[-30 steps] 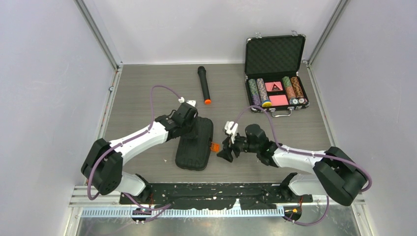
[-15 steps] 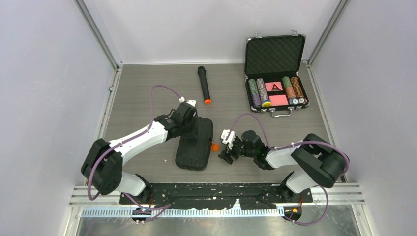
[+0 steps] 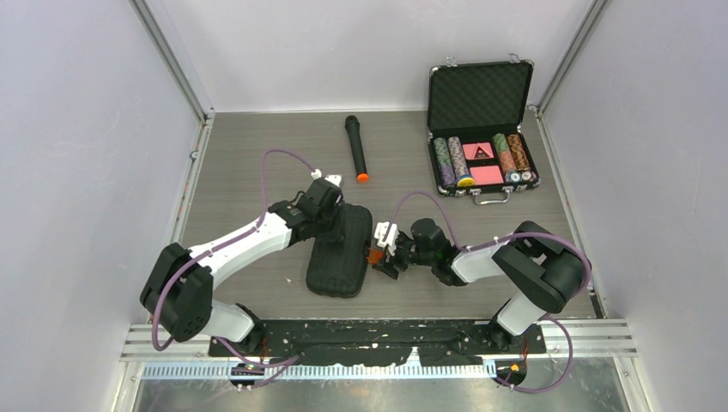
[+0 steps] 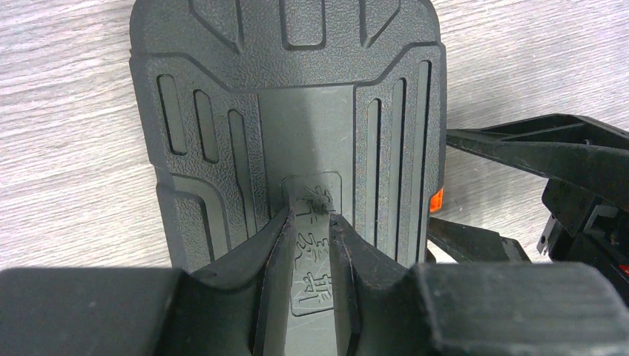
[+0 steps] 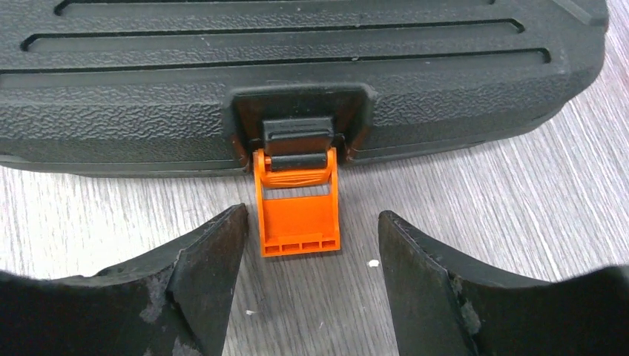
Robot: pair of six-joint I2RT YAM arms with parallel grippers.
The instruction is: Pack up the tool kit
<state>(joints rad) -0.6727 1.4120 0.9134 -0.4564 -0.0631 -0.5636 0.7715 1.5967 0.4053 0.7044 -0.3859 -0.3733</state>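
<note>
The tool kit (image 3: 342, 251) is a black ribbed case lying shut on the table; its lid fills the left wrist view (image 4: 297, 111). My left gripper (image 3: 330, 213) rests its tips on the far part of the lid (image 4: 309, 215), jaws a narrow gap apart with nothing between them. The orange latch (image 5: 298, 211) hangs unfastened from the case's right side (image 5: 297, 81) and lies flat on the table. My right gripper (image 5: 311, 219) is low at the table, open, with one finger on each side of the latch and touching neither side. From above it sits right at the case's edge (image 3: 382, 257).
A black microphone (image 3: 355, 148) with an orange end lies at the back centre. An open metal-edged case of poker chips (image 3: 481, 159) stands at the back right. Walls close in the table on the left, right and back.
My right arm has slid left across the table until its open fingers flank the orange latch. The left arm and the case have not moved.
</note>
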